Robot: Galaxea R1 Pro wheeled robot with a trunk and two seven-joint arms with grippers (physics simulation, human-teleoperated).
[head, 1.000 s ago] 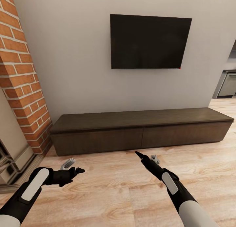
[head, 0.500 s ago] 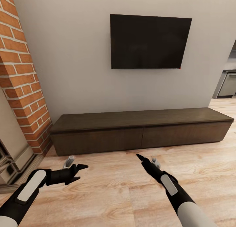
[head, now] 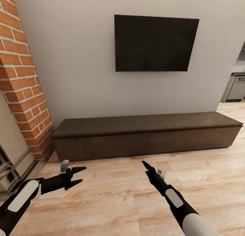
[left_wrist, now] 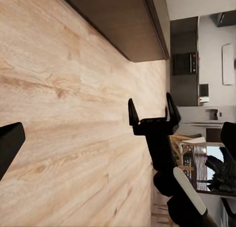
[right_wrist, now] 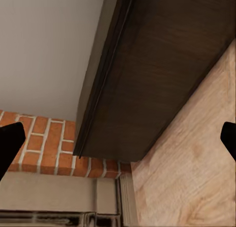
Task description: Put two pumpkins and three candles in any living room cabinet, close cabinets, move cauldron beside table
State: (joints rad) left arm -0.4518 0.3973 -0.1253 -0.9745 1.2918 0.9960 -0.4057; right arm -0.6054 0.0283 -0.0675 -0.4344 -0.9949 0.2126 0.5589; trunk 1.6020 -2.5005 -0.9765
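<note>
Left gripper (head: 75,176) jaws spread wide, empty, low over wood floor (head: 115,198); right gripper (head: 146,166) also parted, holding nothing. Closed cabinet (head: 146,134) sits ahead against wall, under TV (head: 156,43). Risk: handle-less fronts give fingers nothing to grip, so they slip off. Versus earlier, left arm has pulled back leftward, jaws wider.

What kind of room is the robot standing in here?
Most likely a living room: a dark flat-screen TV hangs on the wall above a long, low dark-wood cabinet, with a brick fireplace surround beside it and a wood-plank floor.
</note>
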